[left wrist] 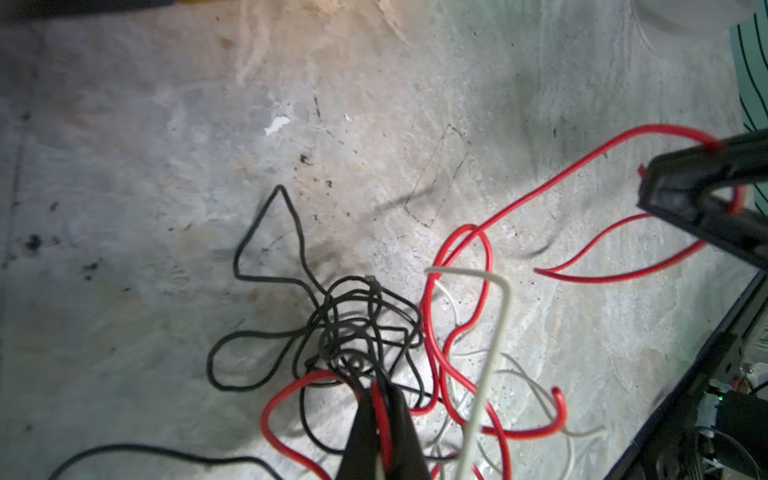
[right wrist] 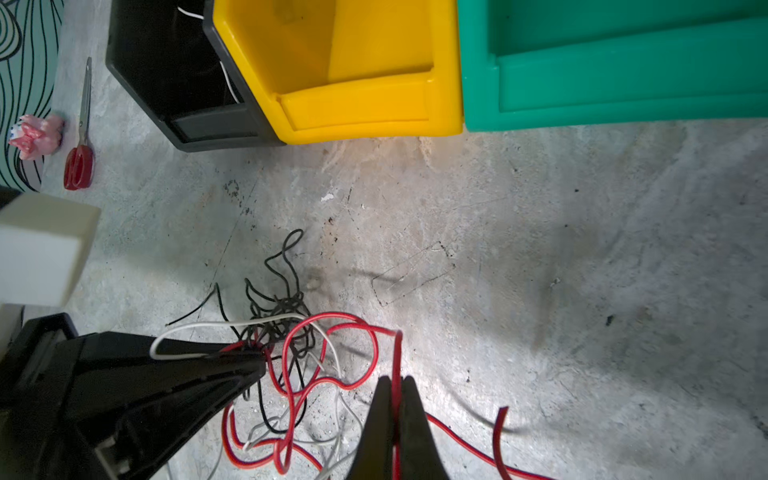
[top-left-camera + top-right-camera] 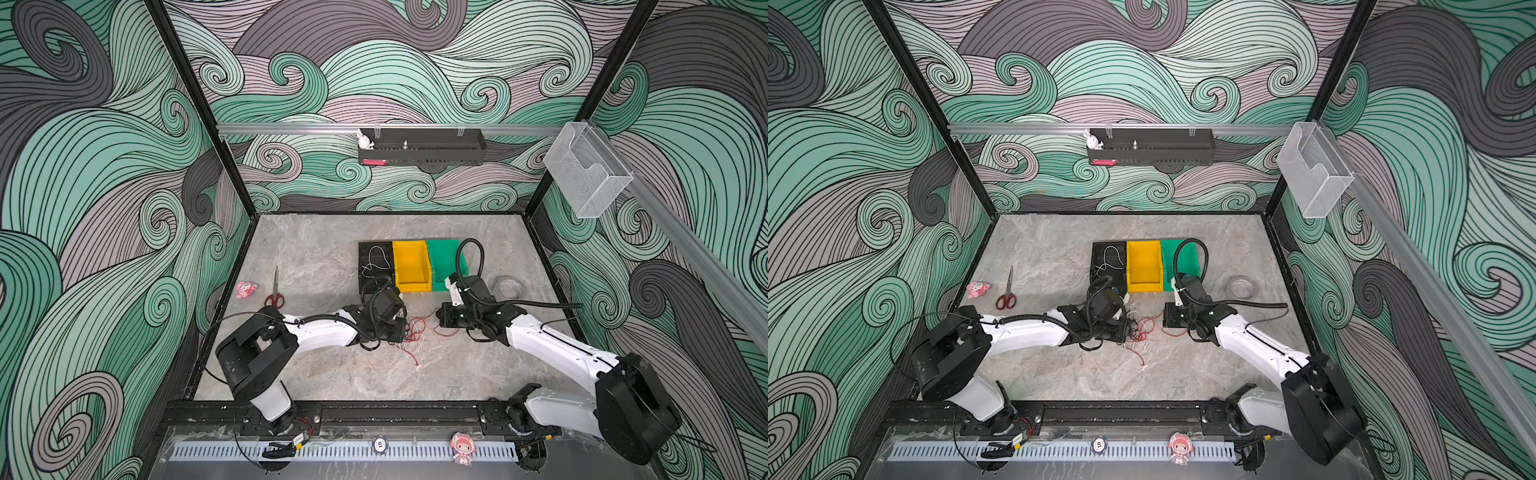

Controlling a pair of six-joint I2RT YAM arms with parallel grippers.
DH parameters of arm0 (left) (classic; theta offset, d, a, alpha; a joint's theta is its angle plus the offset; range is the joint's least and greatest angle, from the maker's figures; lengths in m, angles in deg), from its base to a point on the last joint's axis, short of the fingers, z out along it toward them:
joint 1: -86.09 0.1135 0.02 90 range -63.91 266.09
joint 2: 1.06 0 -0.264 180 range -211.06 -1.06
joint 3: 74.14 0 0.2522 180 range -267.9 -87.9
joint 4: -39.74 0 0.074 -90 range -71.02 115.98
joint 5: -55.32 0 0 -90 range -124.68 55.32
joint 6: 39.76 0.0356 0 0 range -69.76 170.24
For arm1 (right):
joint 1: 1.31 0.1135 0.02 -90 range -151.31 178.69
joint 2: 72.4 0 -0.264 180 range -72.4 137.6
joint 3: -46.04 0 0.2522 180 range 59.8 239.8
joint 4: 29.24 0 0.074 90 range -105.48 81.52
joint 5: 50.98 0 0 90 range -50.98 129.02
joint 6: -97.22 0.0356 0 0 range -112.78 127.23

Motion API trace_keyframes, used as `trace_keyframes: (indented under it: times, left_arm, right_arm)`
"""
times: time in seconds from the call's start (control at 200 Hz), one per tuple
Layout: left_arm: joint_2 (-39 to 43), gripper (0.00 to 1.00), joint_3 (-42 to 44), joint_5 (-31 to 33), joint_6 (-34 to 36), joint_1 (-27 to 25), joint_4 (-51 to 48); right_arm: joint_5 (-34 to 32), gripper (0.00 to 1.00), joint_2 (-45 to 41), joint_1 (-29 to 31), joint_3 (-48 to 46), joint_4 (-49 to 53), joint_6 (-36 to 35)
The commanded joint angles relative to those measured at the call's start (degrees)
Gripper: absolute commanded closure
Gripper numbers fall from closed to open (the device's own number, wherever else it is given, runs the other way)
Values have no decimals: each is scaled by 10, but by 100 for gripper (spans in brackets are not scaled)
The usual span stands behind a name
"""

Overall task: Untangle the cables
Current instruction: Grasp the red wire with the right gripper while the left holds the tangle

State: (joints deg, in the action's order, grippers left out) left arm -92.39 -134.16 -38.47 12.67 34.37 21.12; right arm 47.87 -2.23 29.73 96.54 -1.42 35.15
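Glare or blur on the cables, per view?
Left wrist: soft focus, bright hotspot on the floor around the cables. Right wrist: sharper, similar hotspot by the right claw. Both top views: even light, cables tiny.

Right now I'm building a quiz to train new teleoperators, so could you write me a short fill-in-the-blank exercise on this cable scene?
The right gripper is shut on a ___ cable. The wire showing in the black bin is ___. The bin between it and the green bin is ___. The scissors lie beside a ___ toy.
Missing words: red; white; yellow; pink.
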Motion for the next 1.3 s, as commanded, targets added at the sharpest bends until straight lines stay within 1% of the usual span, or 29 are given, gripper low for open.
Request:
trace_keyframes:
  times: [0.0,0.165,0.43,0.455,0.635,0.731,0.811,0.896,0.986,1.061,1.236,1.296]
  left_arm:
    - [31,100,16,30,-8,12,-33]
    - [58,100,41,37,-14,17,-34]
    - [94,100,75,56,-20,29,-47]
    - [114,100,79,57,-21,30,-48]
    - [148,100,101,57,-23,42,-47]
    - [164,100,110,64,-22,45,-59]
    - [177,100,122,68,-25,46,-60]
    - [187,100,132,62,-26,47,-50]
    - [187,89,137,41,-25,47,-33]
    - [184,81,140,24,-22,47,-18]
    - [184,67,139,-3,-17,47,-8]
    - [190,65,136,-3,-17,48,-13]
  right_arm:
    - [-23,98,-27,-5,7,26,-20]
    - [-15,99,-40,-26,13,42,-28]
    - [-19,100,-60,-64,3,62,-31]
    - [-19,100,-61,-67,2,62,-31]
    - [-20,100,-66,-95,-4,81,-35]
    - [-8,100,-71,-117,-7,84,-40]
    - [5,100,-76,-124,-6,84,-40]
    - [56,100,-82,-124,-10,69,-36]
    - [127,99,-84,-120,-19,20,-16]
    - [166,99,-81,-107,-23,-2,-6]
    - [185,100,-87,-61,-16,-6,1]
    - [191,100,-95,-49,-12,-4,3]
